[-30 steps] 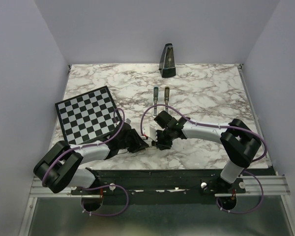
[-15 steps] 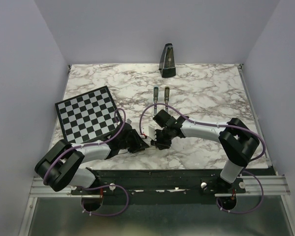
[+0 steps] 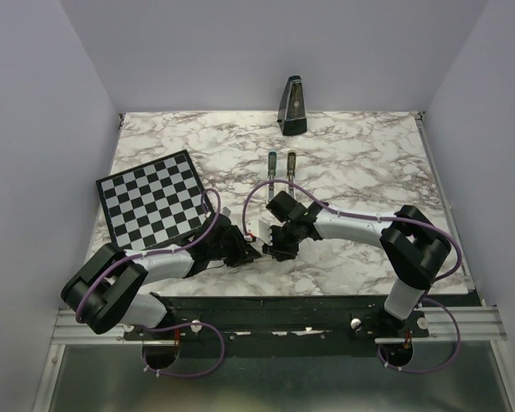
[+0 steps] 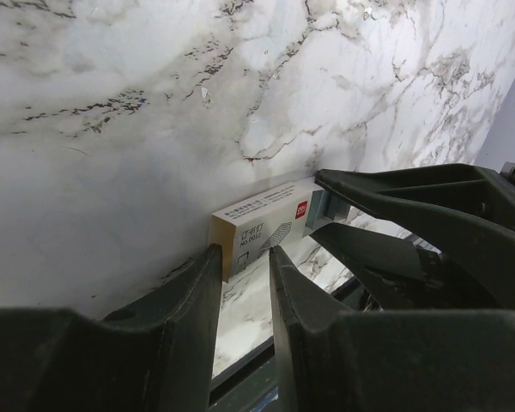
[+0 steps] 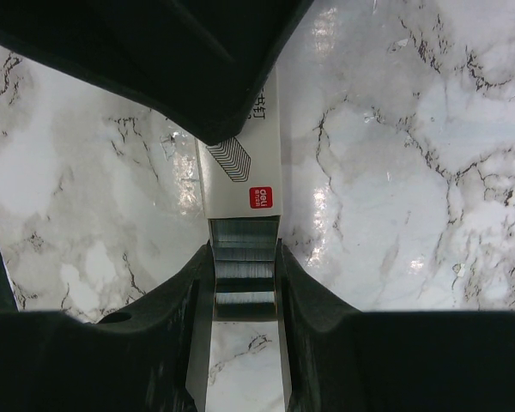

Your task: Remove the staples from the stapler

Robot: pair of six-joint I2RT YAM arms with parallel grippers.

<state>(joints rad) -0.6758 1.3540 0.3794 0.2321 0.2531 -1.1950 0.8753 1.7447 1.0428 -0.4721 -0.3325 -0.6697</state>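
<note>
Two narrow hand tools lie on the marble in the top view, side by side near the middle, beyond both grippers and untouched. A small white staple box (image 4: 262, 221) is held between the grippers near the front edge. My left gripper (image 4: 244, 254) is shut on the box's near end. My right gripper (image 5: 244, 251) is shut on the grey tray of staples (image 5: 245, 266), slid part way out of the box (image 5: 239, 159). In the top view the two grippers (image 3: 251, 250) (image 3: 276, 248) meet tip to tip.
A black pyramid metronome (image 3: 293, 106) stands at the back edge. A black-and-white chessboard (image 3: 152, 199) lies at the left, close to my left arm. The table's front edge and a black rail (image 3: 309, 305) run just below the grippers.
My right wrist has edged slightly left and away. Both grippers keep their hold on the box and the tray.
</note>
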